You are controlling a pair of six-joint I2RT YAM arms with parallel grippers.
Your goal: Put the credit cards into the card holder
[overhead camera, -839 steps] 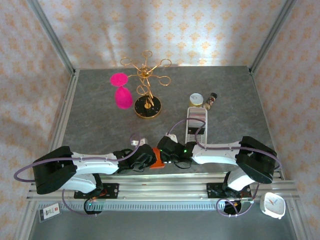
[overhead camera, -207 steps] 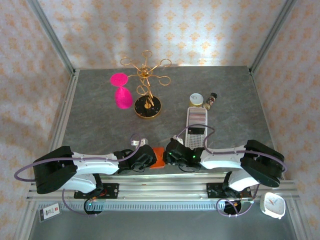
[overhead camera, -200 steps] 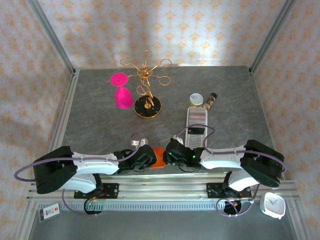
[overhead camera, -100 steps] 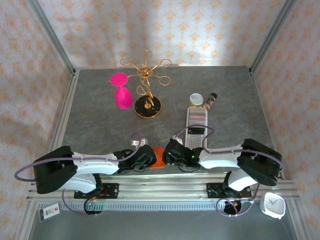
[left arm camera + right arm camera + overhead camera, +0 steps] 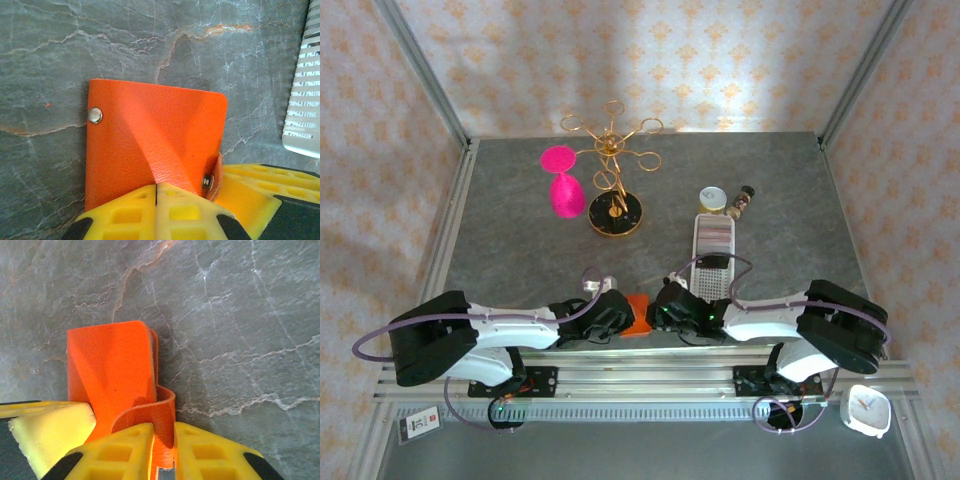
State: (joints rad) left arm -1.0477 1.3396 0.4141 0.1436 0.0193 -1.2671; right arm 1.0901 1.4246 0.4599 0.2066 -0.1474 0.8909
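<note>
Near edge, top view: white clock (image 5: 865, 410) in the lower right corner, outside the rail. Small label tag (image 5: 419, 424) at lower left. Both arms fold inward toward bottom centre.

Bottom centre of the grey marbled table (image 5: 520, 250): card holder (image 5: 638, 314), orange-red, folded shut, lying between the two grippers. Left gripper (image 5: 612, 318) touches its left side and right gripper (image 5: 668, 310) its right side.

Left wrist view: left gripper (image 5: 156, 192) at the bottom edge, yellow fingertips pressed together with no gap. They press on top of the card holder (image 5: 150, 140), and a crease in the cover runs up from the fingertips. One metal snap stud sits at the holder's left edge. A second stud sits on the strap at lower right, against a yellow finger of the other arm.

Right wrist view: right gripper (image 5: 164, 442) at the bottom, jaws nearly together, around the holder's curled orange strap. Holder body (image 5: 107, 365) left of centre. Inside of the holder is hidden.

Farther back, right of centre: white slotted tray (image 5: 712, 250), long axis running away, near end just beside the right gripper. Beyond it a small pale-lidded jar (image 5: 713, 199), with a small dark bottle (image 5: 745, 200) just beside it.

Left of centre: gold wire stand (image 5: 613, 190) on a round black base. Pink piece (image 5: 562, 180) just left of it.
</note>
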